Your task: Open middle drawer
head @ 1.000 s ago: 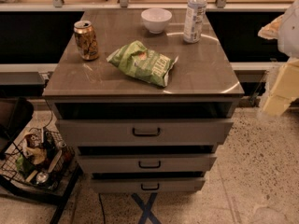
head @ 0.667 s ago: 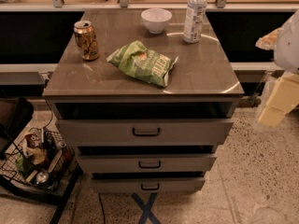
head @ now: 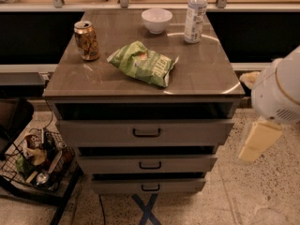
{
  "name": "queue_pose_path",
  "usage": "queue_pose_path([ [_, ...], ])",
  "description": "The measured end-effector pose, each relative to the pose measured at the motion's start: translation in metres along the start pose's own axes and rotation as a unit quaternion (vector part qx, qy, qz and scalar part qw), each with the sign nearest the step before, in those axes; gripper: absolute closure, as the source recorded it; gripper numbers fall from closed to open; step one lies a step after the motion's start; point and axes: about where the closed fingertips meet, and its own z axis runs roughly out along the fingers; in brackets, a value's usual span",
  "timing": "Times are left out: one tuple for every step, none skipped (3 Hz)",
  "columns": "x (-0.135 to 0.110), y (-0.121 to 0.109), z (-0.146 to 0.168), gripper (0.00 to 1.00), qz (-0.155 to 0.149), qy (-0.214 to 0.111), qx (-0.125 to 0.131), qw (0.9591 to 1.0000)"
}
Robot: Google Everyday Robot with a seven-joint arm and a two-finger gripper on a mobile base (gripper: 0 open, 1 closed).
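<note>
The middle drawer is a low, wide grey-brown front with a small dark centre handle, second of three fronts on the cabinet. It sits about flush with the fronts above and below. The taller top drawer is above it and the narrow bottom drawer below. My gripper, cream-coloured under a white arm housing, hangs at the right edge of the view. It is to the right of the cabinet, a little higher than its top, and touches nothing.
On the cabinet top lie a green chip bag, a soda can, a white bowl and a water bottle. A black wire basket with clutter stands on the floor at left. Blue tape marks the floor in front.
My arm and gripper have moved down and a little left, closer to the cabinet's right side. The drawers and the things on top have not moved.
</note>
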Motion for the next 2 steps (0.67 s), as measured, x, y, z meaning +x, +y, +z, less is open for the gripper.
queue_pose_path([
  [-0.003, 0.027, 0.038, 0.00, -0.016, 0.009, 0.012, 0.9998],
  [-0.004, 0.055, 0.074, 0.00, -0.030, 0.029, 0.021, 0.9989],
])
